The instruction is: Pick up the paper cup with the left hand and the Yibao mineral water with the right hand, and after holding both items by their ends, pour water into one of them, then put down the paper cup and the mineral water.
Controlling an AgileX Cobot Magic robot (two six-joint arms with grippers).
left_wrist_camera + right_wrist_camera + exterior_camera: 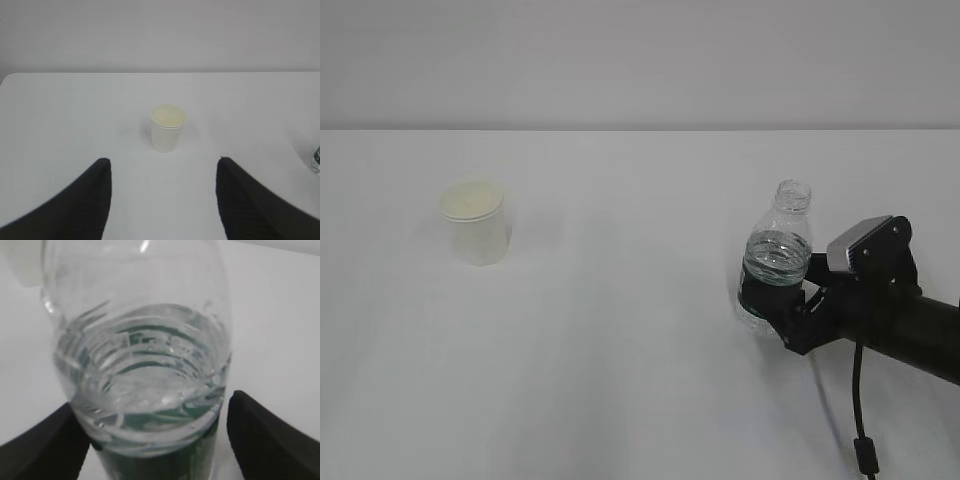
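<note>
Nearest the exterior camera, low on the right: right hand point(772, 300), black, grey plate on top, cable hanging down, reaching in from the right edge. Taking the cup point(475, 222) as landmark and going left to right: upright on the white table point(620, 350), well left of centre, cream inside showing, nothing touching it. Far to the right of the cup and nearer the camera, bottle point(778, 255), capless, standing upright, water up to about its shoulder, green label band at the level of the right hand. Jaws spread wide, one on each side of the bottle point(145, 385); from the wrist view, a gap visible at the right jaw, so no firm pinch to be made out. Left hand point(162, 200) seen only from its own wrist: jaws spread, empty, short of the cup point(168, 127) and lined up with it, well apart from it.
</note>
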